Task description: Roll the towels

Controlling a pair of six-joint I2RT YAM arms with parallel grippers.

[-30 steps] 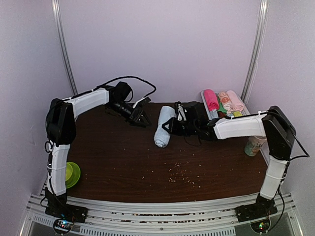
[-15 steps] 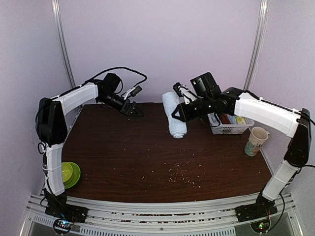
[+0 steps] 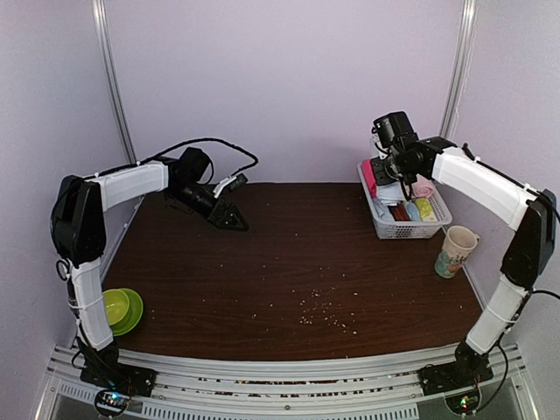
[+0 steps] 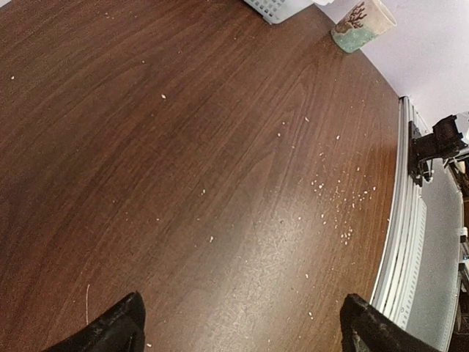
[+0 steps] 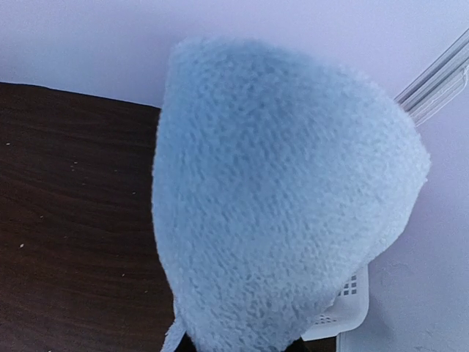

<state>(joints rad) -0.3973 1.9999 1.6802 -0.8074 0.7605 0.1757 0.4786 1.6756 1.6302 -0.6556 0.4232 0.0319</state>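
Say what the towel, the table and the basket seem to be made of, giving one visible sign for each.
The towel: soft pale-blue cloth, likely fleece or terry; fuzzy nap.
The table: dark wood or wood-look laminate, smooth; grain lines show.
The basket: probably white plastic; moulded grid wall.

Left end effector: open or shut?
Open. In the left wrist view the left end effector has its fingers wide apart, only table between them.

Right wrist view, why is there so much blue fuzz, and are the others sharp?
Right wrist: the light blue towel sits near the lens, filling the middle of the frame, slightly soft. Left wrist: sharp grain, but the table edge bows from wide-angle distortion. Top external: evenly lit, a little soft.
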